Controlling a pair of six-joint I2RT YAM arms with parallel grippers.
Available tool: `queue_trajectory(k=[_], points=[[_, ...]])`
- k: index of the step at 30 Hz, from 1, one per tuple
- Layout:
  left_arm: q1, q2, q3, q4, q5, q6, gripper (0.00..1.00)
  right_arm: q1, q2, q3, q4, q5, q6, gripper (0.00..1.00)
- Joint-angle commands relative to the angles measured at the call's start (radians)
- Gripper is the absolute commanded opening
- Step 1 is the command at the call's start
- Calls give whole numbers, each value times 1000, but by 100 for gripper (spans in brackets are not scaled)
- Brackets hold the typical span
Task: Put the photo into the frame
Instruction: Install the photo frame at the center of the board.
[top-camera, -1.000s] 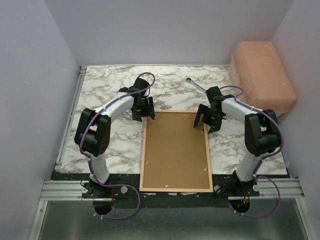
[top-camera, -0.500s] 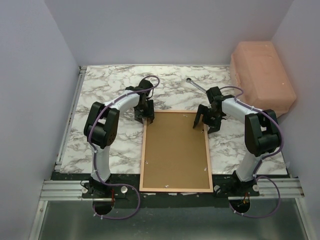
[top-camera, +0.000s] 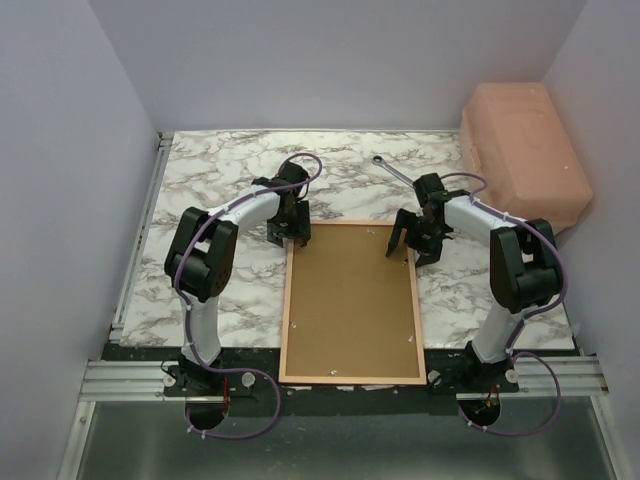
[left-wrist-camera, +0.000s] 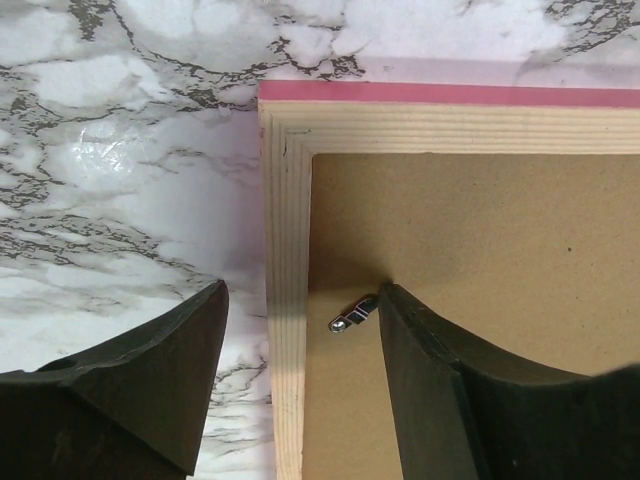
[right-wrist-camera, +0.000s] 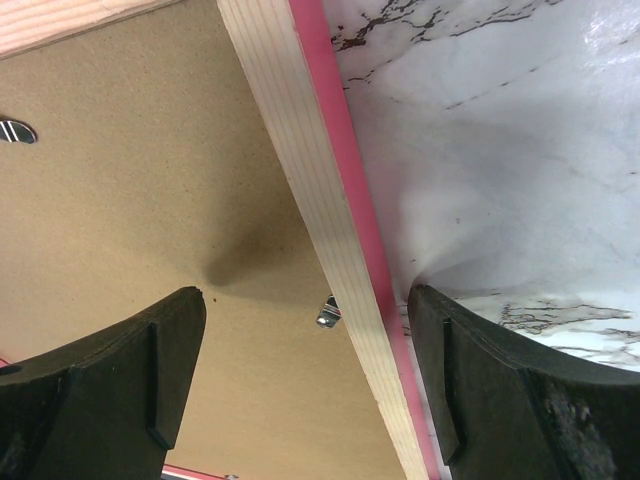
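Note:
The frame (top-camera: 287, 310) lies face down on the marble table, pale wood reverse up and pink edge showing. A brown backing panel (top-camera: 350, 300) fills it. The photo is hidden. My left gripper (top-camera: 288, 232) is open at the frame's far left corner. In the left wrist view, the left gripper (left-wrist-camera: 302, 300) straddles the wooden rail (left-wrist-camera: 285, 250), one finger over the table and the other against a small metal clip (left-wrist-camera: 352, 315). My right gripper (top-camera: 412, 245) is open at the far right corner. In the right wrist view, the right gripper (right-wrist-camera: 308, 300) straddles the right rail (right-wrist-camera: 300, 150) beside another clip (right-wrist-camera: 328, 312).
A metal spanner (top-camera: 392, 170) lies on the table behind the frame's far right corner. A large salmon-coloured box (top-camera: 525, 150) stands at the back right. Plain walls close in the table (top-camera: 220, 280) on three sides.
The left arm's elbow has swung to the right and its gripper has settled closer onto the frame's far left corner. The right arm and the frame have not moved.

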Motion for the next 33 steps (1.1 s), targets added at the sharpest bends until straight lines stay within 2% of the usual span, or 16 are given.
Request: queue_trajectory(k=[1,4,8,11,13,16,17,25,27,28,29,30,33], points=[[-21,-3,-78,7,-8,6,62,-7,18,-22,5,-23,-9,89],[-21,18,-81,16,12,1,56,-7,26,-22,10,-33,-8,89],[-21,13,-93,35,27,1,39,-9,22,-22,9,-34,-8,89],[-21,6,-96,35,24,2,34,-9,22,-22,9,-34,-7,89],[-19,7,-97,29,18,2,25,-7,23,-23,9,-35,-6,89],[-14,8,-95,14,19,1,2,-8,25,-24,13,-44,-3,89],[-13,1,-99,14,18,1,0,-7,27,-23,13,-47,-3,89],[-13,-77,-125,34,67,-4,0,-9,24,-19,13,-48,-4,89],[-12,-95,-120,28,81,-14,21,-8,18,-19,10,-46,-2,89],[-12,-105,-119,26,86,-19,34,-8,14,-19,9,-45,-2,89],[-11,-113,-118,24,87,-29,41,-8,10,-19,8,-42,-2,89],[-11,-120,-118,24,89,-38,46,-9,7,-20,7,-41,-1,89],[-11,-119,-115,26,97,-49,49,-8,4,-24,5,-39,-4,89]])
